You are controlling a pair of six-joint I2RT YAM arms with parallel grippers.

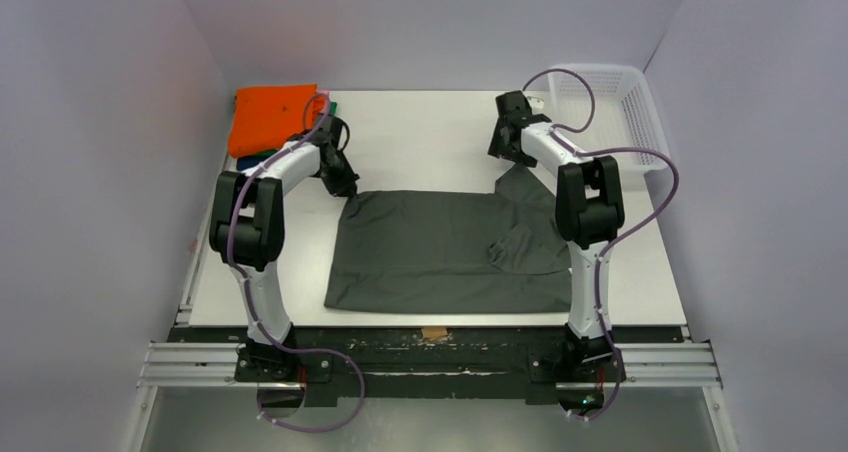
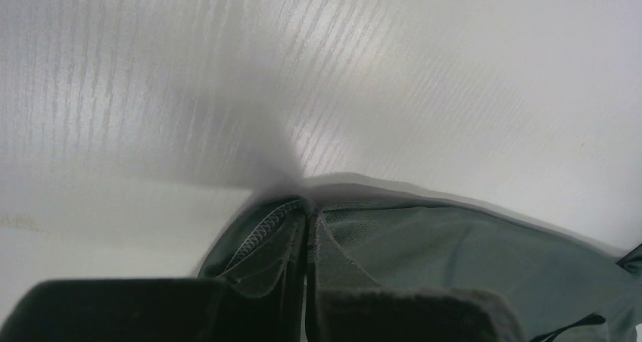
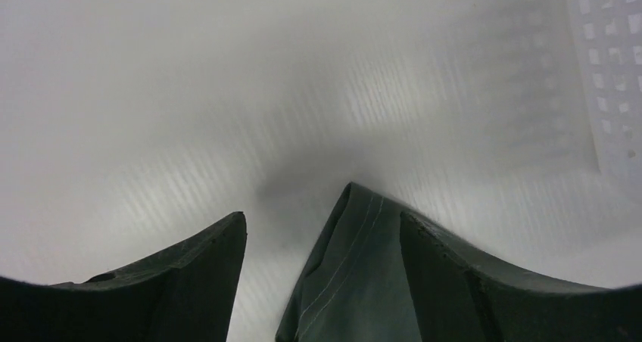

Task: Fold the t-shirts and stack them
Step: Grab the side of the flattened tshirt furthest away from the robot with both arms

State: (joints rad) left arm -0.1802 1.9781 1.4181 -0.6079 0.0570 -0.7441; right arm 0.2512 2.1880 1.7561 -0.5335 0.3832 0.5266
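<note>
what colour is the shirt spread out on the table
The shirt is plain dark charcoal grey, with no pattern. It shows best in the top external view.

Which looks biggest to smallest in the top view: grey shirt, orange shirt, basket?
1. grey shirt: spread flat, clearly largest.
2. basket: partly hidden, but it covers more of the view than the orange one.
3. orange shirt: folded, smallest.

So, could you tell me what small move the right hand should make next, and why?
Probably close the right hand: its fingers stand open with a corner of the dark charcoal-grey cloth t-shirt between them, while the left hand is shut on the other far corner.
</note>
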